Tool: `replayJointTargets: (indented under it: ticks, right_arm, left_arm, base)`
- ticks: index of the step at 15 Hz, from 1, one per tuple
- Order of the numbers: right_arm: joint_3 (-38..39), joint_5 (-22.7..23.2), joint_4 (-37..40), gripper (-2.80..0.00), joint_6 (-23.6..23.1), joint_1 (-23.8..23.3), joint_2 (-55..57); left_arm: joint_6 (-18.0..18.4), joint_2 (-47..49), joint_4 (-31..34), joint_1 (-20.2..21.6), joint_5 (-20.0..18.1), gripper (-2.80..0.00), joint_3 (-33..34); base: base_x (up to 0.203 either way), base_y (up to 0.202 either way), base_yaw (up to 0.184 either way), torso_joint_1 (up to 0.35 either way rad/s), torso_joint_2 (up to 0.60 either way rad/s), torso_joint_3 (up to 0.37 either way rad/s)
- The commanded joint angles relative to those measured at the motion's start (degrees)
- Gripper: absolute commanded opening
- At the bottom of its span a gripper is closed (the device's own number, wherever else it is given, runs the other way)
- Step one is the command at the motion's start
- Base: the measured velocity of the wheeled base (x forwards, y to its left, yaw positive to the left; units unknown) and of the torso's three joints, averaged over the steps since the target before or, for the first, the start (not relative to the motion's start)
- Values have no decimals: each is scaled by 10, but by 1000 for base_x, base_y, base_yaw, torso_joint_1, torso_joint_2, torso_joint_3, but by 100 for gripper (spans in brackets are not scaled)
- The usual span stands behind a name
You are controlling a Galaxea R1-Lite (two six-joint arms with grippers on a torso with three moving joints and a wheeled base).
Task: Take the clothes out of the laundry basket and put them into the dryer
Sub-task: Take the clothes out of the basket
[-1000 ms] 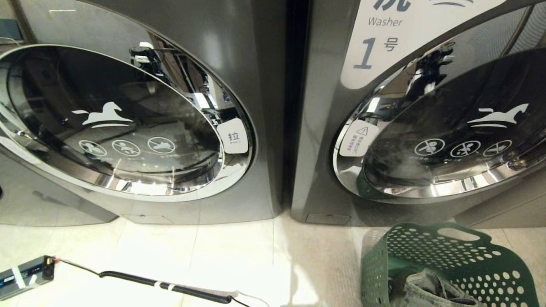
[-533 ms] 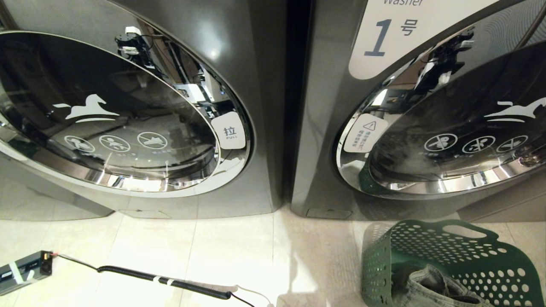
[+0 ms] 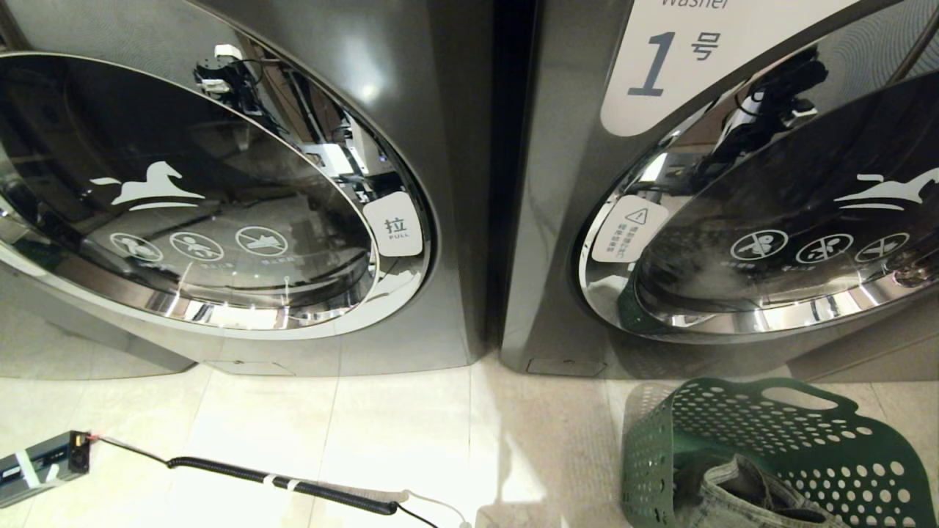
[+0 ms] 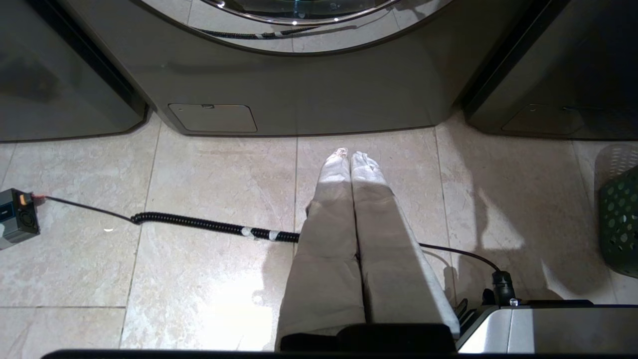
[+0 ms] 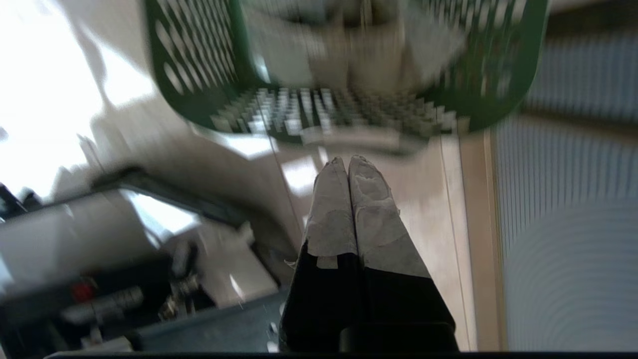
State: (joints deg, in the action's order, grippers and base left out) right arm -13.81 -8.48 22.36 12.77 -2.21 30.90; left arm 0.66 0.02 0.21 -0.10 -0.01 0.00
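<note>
Green laundry basket [image 3: 770, 455] at 5 o'clock on the floor, denim clothes [image 3: 741, 499] inside; my right gripper [image 5: 347, 164] pressed shut, empty, apparently just short of its rim; my left gripper [image 4: 349, 157] likewise shut, empty

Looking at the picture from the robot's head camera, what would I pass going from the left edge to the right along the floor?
Small grey box → black coiled cable lying on the tiles → green laundry basket with the denim clothes inside, at the far right.
</note>
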Motion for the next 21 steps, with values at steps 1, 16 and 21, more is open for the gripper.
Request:
replayJointTargets:
  ticks: [1, 16, 21]
  right_arm:
    - [35, -2, -9, -280, 5, -2, 79]
    - [-81, -4, -412, -280, 189, -24, 701]
    - [-114, -2, -423, 0, 204, -52, 773]
  left_arm:
    - [0, 1, 0, 0, 0, -280, 0]
    - [0, 1, 0, 0, 0, -280, 0]
    - [0, 1, 0, 0, 0, -280, 0]
  base:
    - [0, 0, 0, 0, 0, 0]
    - [0, 0, 0, 0, 0, 0]
    - [0, 0, 0, 0, 0, 0]
